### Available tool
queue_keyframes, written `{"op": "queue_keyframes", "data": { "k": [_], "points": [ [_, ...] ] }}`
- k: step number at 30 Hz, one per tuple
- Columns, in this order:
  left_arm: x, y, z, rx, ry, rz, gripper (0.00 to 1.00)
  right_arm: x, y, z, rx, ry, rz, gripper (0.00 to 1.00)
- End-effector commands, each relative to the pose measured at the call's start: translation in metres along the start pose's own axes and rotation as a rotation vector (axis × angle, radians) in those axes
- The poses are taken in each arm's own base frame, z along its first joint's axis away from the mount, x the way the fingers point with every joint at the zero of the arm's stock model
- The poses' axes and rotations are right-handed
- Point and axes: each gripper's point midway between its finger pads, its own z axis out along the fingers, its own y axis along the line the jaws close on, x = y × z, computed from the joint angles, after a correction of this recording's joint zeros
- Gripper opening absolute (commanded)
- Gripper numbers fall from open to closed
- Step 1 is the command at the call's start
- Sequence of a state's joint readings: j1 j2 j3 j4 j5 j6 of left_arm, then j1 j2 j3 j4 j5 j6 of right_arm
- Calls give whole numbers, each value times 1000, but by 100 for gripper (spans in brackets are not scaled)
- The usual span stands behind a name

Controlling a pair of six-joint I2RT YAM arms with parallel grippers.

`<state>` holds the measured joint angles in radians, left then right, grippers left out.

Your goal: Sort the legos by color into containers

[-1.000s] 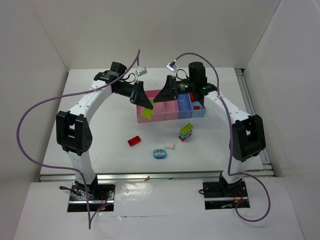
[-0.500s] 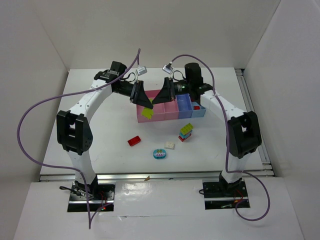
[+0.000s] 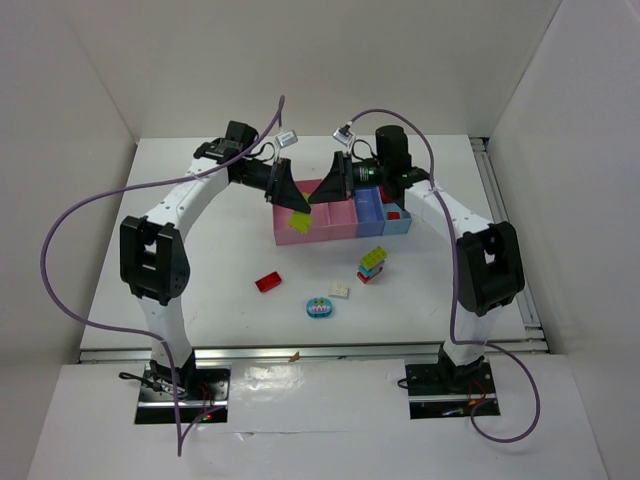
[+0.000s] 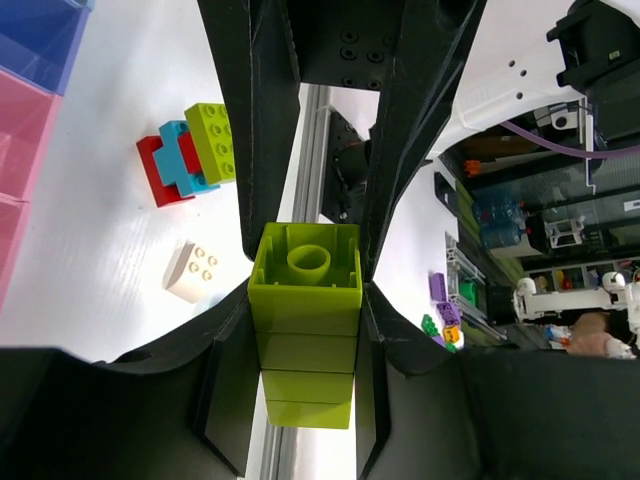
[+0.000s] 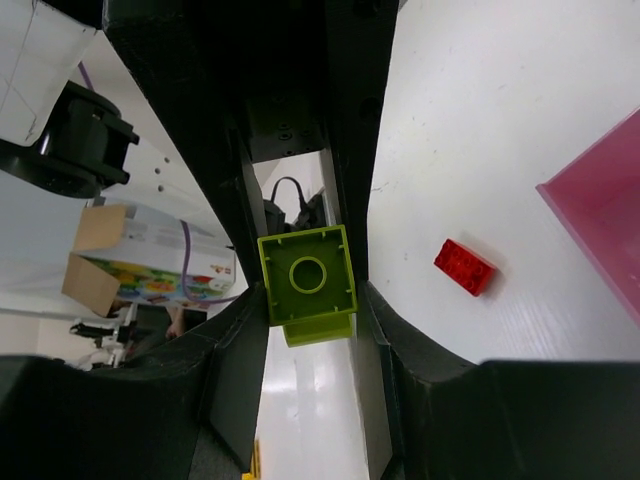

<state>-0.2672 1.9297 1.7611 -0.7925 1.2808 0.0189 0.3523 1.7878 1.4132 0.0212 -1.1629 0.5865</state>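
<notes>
A stack of yellow-green legos [image 3: 298,222] hangs over the wide pink container [image 3: 284,238], held from both sides. My left gripper [image 3: 292,203] is shut on the stack [image 4: 306,330], its fingers pressed on two sides. My right gripper [image 3: 318,194] faces it and is shut on the end brick [image 5: 307,278] of the same stack. On the table lie a red lego [image 3: 268,282], a cream-white lego [image 3: 340,291], a teal-blue and pink lego [image 3: 319,308], and a mixed stack [image 3: 372,264] of yellow-green, blue and red.
Right of the wide pink container stand a narrow pink container [image 3: 340,216], a blue container [image 3: 368,205] and a light blue container [image 3: 400,224] with a red piece inside. Both arms meet over the containers. A rail runs along the table's right edge.
My right gripper has shut on the yellow-green stack that the left gripper holds. Both grippers and the stack have shifted slightly right.
</notes>
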Motion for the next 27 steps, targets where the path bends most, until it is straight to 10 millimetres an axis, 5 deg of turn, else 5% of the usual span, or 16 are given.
{"op": "queue_keyframes", "data": {
  "k": [1,7,15,24,27],
  "points": [
    [8,-2,-3,11,11,-45,0,-62,-8,-38,152,-258,-87,4],
    [12,12,-4,-5,14,-89,0,-89,-2,-58,152,-410,-104,4],
    [11,45,-13,-87,-3,-177,0,-102,-11,-71,220,-465,-125,3],
    [8,67,-40,-191,-72,-233,0,-112,-48,-73,337,-495,-94,3],
    [0,73,-51,-245,-112,-260,0,-109,-71,-49,379,-422,-95,3]
  ]
}}
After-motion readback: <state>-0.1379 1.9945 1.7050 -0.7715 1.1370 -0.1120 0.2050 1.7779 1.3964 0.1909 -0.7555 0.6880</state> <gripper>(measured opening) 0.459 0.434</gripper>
